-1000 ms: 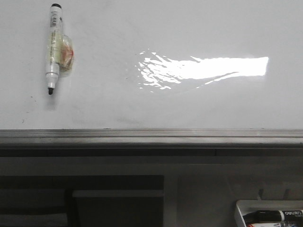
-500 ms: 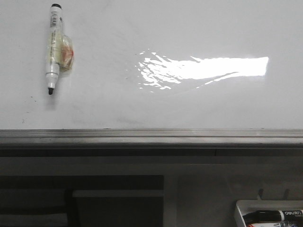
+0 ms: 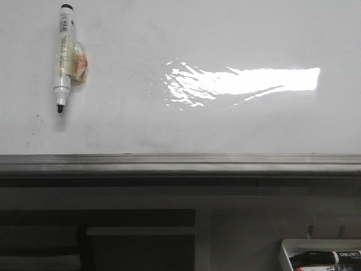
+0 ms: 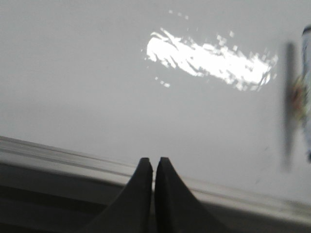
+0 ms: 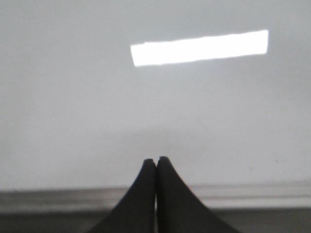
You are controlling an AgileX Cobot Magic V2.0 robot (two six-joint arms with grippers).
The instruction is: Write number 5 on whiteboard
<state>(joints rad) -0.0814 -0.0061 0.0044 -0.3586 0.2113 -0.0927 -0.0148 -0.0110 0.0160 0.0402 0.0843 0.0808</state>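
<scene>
The whiteboard point(image 3: 186, 124) fills the front view, glossy white with a bright glare patch and a grey metal rim along its near edge. No number 5 shows on it. A white marker point(image 3: 63, 56) with its black tip bare lies on the board at the far left, on a small clear wrapper. It shows blurred at the edge of the left wrist view point(image 4: 306, 92). My left gripper point(image 4: 153, 161) is shut and empty over the board's near rim. My right gripper point(image 5: 156, 159) is shut and empty just inside the near rim. Neither gripper shows in the front view.
A small white tray point(image 3: 321, 257) with a black-capped marker stands below the board at the front right. A few small grey specks point(image 3: 37, 117) mark the board near the marker's tip. Dark shelving lies below the rim at the front left.
</scene>
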